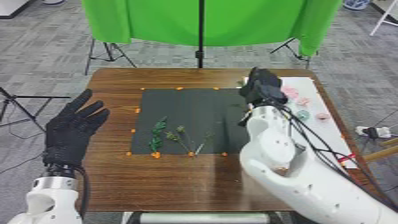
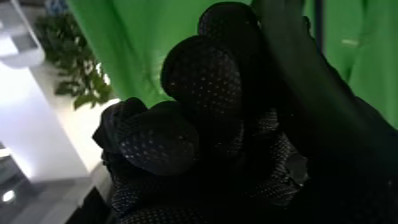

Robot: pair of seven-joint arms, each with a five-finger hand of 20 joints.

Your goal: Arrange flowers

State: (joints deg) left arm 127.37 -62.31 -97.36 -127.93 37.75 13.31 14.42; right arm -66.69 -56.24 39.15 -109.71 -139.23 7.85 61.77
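1. Right hand (image 1: 261,89), mine and gloved in black, set over the far right part of the dark mat (image 1: 195,102), close to where the white sheet (image 1: 300,83) begins. Its fingers are curled closed, but it cannot be told from either view whether it grips a stem.

2. Governing relation: the nearest pink flower (image 1: 290,92) lies just to the right of my right hand, on the sheet. A second pink flower (image 1: 303,101) lies beyond it to the right and nearer my body; a third (image 1: 322,116) continues that slant. The teal flower (image 1: 302,115) lies close beside my right forearm (image 1: 272,142).

3. Greenery, on the near half of the mat: a leafy stem (image 1: 157,134) has its long axis running away from me, its far end leaning slightly right. Beside it, to the right, are a budded stem (image 1: 180,129) and some thinner pieces. All lie leftward of my right hand and closer to my body.

4. Left hand (image 1: 69,131): open, fingers apart, pointing away from me, left of the mat. It is the nearer hand to the leafy stem; my right is nearer to every loose flower.

5. Judgement: arranging appears to be at an early stage. Reaching a pink flower would call for a short rightward shift, with care that the forearm does not brush the teal one.
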